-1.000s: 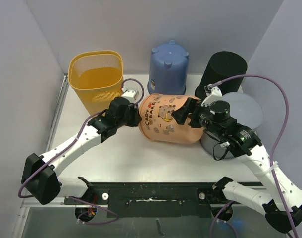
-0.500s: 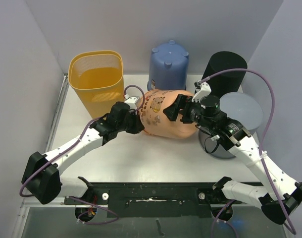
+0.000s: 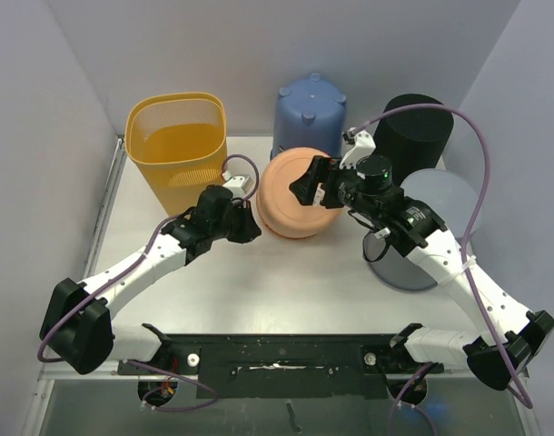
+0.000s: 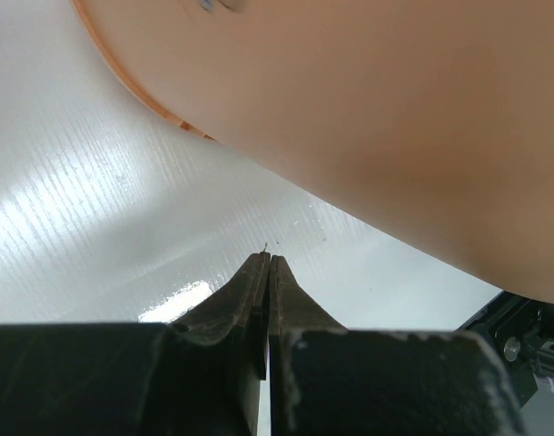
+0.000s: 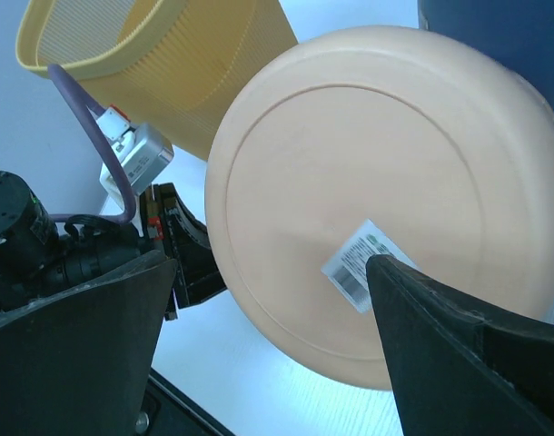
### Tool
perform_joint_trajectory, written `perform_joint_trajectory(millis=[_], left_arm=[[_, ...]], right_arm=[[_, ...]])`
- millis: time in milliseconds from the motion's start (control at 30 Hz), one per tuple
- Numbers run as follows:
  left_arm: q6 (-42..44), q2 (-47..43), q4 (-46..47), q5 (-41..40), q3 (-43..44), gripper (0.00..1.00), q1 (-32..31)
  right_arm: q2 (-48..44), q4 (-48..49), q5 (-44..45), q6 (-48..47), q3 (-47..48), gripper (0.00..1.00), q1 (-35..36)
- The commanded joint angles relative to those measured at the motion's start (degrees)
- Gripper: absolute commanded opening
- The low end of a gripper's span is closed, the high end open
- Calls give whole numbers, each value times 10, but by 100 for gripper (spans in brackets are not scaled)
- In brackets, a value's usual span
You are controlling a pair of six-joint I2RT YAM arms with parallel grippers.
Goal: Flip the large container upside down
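Left gripper first: fingers pressed flat together, nothing between them, tips pointing low over the white table. Right above and ahead of those tips swells the smooth side of the peach bin, with its rim showing at the upper left of the wrist view. From overhead, the left gripper sits just beside the bin's left flank; whether it actually touches, I can't tell.

Over to the right gripper: fingers spread wide, hanging over the right part of the bin's base. The wrist camera looks straight between those fingers onto the round base, and there's a white label stuck on it near the right finger. Contact between finger and base can't be made out.

The peach bin itself stands mid-table between the two arms, base facing up toward the overhead camera, so it reads as a plain peach disc. Whether its rim lies flat on the table is hidden.

Further out: a yellow basket with mesh walls stands open side up at the back left, near the bin. A blue bucket sits bottom up just behind the bin. A black bin stands at the back right, and a grey tub sits in front of it, partly under the right arm.
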Motion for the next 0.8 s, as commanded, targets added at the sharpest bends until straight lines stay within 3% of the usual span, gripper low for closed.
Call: perform_joint_trajectory(millis=[0,200,300,400,767], left_arm=[[-7,-12,30,10,4,0,17],[-10,-27,32,20,-7,2,47],[-5,-27,25,22,2,28,54],[-5,-29,24,20,5,39,59],[-63,-34,59,-61,10,40,75]], right_arm=[[2,4,46,-10,41,91,-2],[1,-22,61,4,36,92,-8],[4,-30,62,12,37,92,-8],[-3,-32,71,15,33,92,-8],[-43,-59,138,16,24,92,-11]])
